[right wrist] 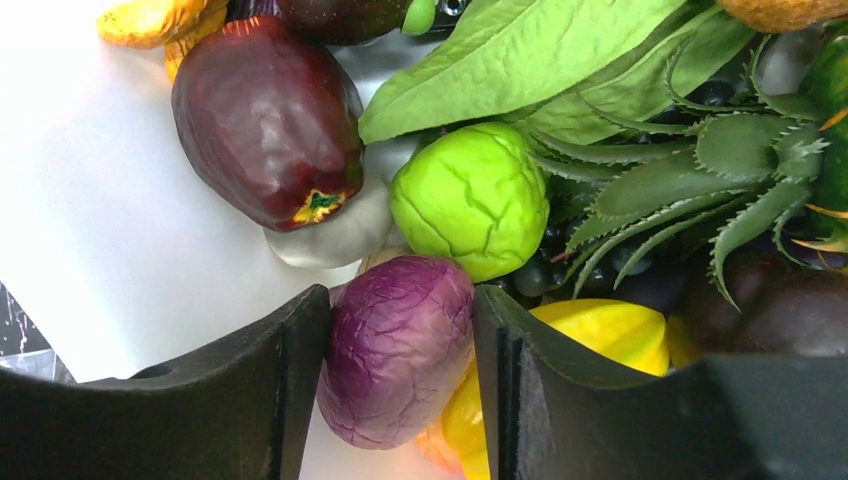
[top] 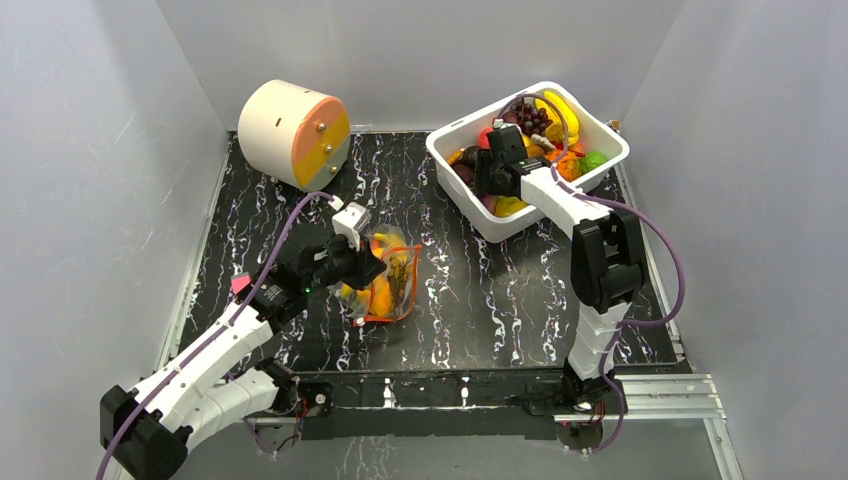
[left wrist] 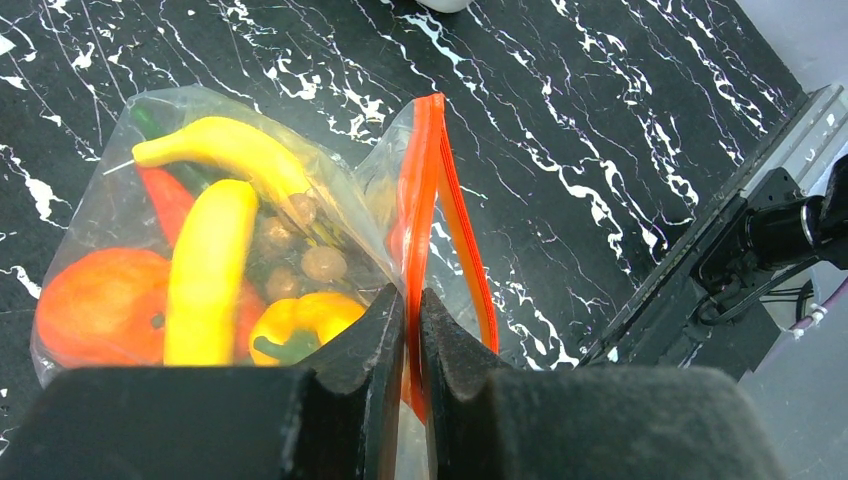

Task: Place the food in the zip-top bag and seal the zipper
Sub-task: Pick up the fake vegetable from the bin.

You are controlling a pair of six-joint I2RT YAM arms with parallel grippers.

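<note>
The clear zip-top bag point(top: 392, 272) lies on the black marbled table left of centre, with food inside: two yellow bananas point(left wrist: 210, 255), an orange fruit point(left wrist: 95, 305), a yellow pepper and brown bits. My left gripper point(left wrist: 412, 295) is shut on one strip of the orange-red zipper point(left wrist: 428, 170); the other strip bows away to the right. My right gripper point(right wrist: 400, 292) is down inside the white tub point(top: 608, 138), its fingers pressed against both sides of a wrinkled purple cabbage-like food piece point(right wrist: 395, 365).
The tub holds more food: a green cabbage point(right wrist: 470, 195), a dark red fruit point(right wrist: 268, 120), green leaves, a spiky green plant and a yellow starfruit. A cream-and-orange cylinder point(top: 295, 133) lies at the back left. Grey walls close in the table.
</note>
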